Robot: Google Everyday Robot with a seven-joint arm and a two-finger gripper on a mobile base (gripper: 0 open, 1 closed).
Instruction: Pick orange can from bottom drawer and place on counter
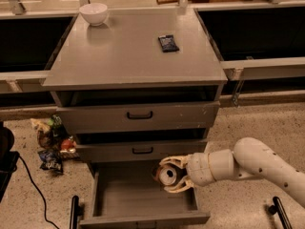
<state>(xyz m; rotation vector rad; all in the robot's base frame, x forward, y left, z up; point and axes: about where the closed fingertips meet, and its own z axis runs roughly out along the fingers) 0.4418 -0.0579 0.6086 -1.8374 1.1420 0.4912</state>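
The orange can (166, 175) is held tilted in my gripper (167, 175), its silver top facing the camera. The cream fingers (177, 161) are shut on the can above and below. The can hangs above the right part of the open bottom drawer (128, 199), just under the front of the middle drawer. The drawer floor shows plain grey. My white arm (252, 163) reaches in from the right. The counter (128, 51) is the broad grey cabinet top above.
A white bowl (93, 13) stands at the counter's back left and a dark blue snack packet (168, 43) lies right of centre. Two shallower drawers (139, 114) with black handles are slightly open. Snack bags (51, 142) and a black cable lie on the floor at left.
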